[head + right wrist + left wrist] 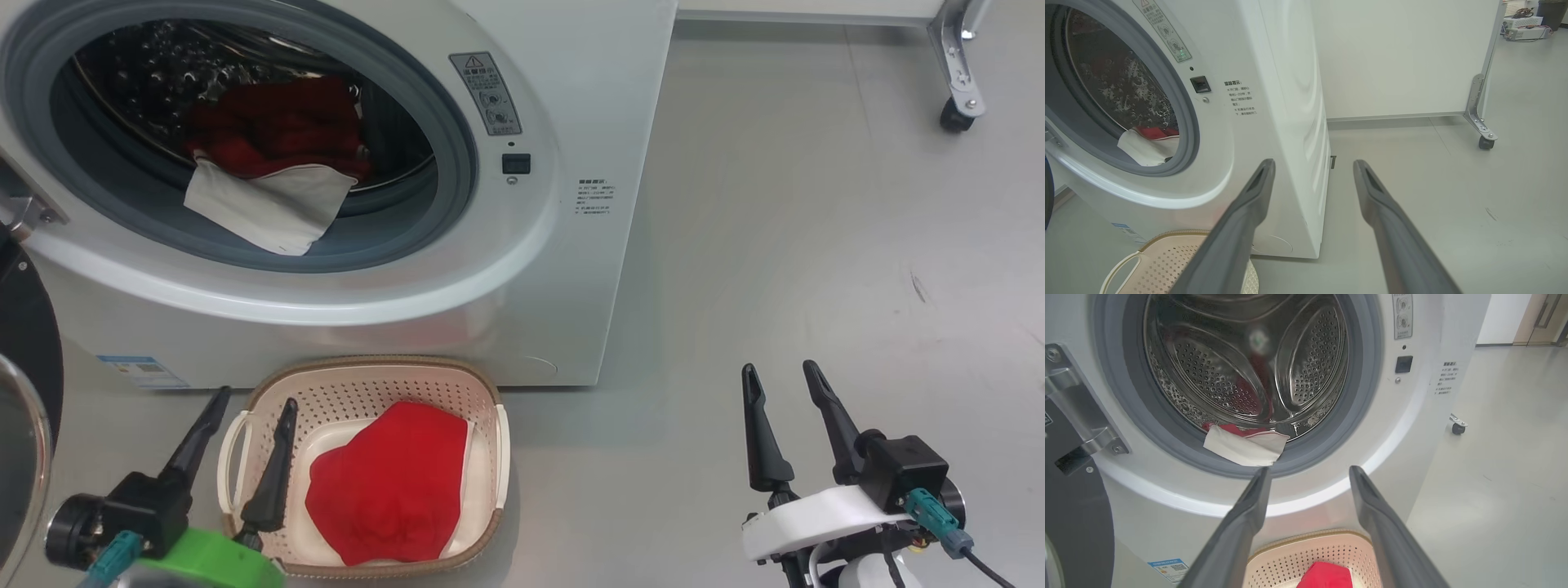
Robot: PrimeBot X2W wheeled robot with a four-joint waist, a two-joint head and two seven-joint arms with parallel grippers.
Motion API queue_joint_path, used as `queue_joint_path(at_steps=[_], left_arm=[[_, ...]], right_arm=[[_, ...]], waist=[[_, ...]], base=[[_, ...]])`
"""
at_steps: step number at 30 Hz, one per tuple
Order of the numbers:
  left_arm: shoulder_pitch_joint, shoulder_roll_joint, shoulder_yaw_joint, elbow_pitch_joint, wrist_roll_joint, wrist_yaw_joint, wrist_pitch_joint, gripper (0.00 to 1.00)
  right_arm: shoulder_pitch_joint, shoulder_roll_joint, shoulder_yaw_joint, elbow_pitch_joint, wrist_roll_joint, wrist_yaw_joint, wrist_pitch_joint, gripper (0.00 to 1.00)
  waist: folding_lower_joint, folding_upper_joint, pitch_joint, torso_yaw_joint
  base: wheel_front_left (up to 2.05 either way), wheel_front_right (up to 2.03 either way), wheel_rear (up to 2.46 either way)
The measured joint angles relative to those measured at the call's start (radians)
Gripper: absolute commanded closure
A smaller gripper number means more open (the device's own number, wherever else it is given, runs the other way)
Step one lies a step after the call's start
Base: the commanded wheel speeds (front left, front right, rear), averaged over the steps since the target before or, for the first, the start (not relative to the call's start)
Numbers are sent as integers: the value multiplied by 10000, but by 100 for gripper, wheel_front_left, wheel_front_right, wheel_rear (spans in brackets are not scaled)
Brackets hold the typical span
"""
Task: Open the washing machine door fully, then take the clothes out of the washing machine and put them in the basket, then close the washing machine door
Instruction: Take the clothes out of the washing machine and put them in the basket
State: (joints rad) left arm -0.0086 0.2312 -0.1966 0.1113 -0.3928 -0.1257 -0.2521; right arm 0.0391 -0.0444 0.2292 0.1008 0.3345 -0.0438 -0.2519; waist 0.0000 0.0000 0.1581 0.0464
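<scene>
- The left gripper point(255, 398) hangs low in front of the washing machine point(588, 269). Its two dark fingers are spread wide with nothing between them, and the tips point toward the drum mouth from over the left end of the basket point(384, 390).
- The right gripper point(778, 367) hangs in front of the machine's right corner, above the grey floor point(816, 245). Its fingers are spread too and it carries nothing.
- The basket sits on the floor just before the machine's front panel, below the drum mouth. One red garment point(392, 482) with a white edge lies flat inside it.
- The washing machine door point(33, 335) is swung open at the machine's left side, where part of its black rim and the edge of its glass are visible.
- Inside the machine, the clothes point(277, 122) lie as a red heap on the drum's bottom. A white panel point(269, 208) drapes out over the lower lip of the grey gasket.
- Past the machine's right side, well apart from it, a metal leg with a caster wheel point(955, 114) stands on the floor.
</scene>
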Motion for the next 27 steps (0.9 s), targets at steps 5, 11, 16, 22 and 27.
queue_joint_path(at_steps=[5,11,16,22,27], left_arm=[[-301,479,-581,731,2,-23,31,0],[-1620,1009,-531,1168,42,-23,420,0],[-2592,1402,-554,1427,178,-25,727,0],[-3760,2426,-926,1956,1034,-27,1275,0],[-4666,2755,-1177,2378,1206,-27,1695,0]], right_arm=[[-199,-6,272,-71,-4,-27,0,0],[-686,-10,690,-217,-4,-109,0,0],[-1005,-15,930,-288,-2,-203,0,0],[-1391,-35,1275,-364,50,-293,0,0],[-1629,-40,1473,-391,303,-334,0,0]], waist=[[0,0,431,-24],[0,0,1142,-172],[0,0,1646,-377],[0,0,2187,-729],[0,0,2537,-1106]], base=[[0,0,0],[0,0,0],[0,0,0],[0,0,0],[0,0,0]])
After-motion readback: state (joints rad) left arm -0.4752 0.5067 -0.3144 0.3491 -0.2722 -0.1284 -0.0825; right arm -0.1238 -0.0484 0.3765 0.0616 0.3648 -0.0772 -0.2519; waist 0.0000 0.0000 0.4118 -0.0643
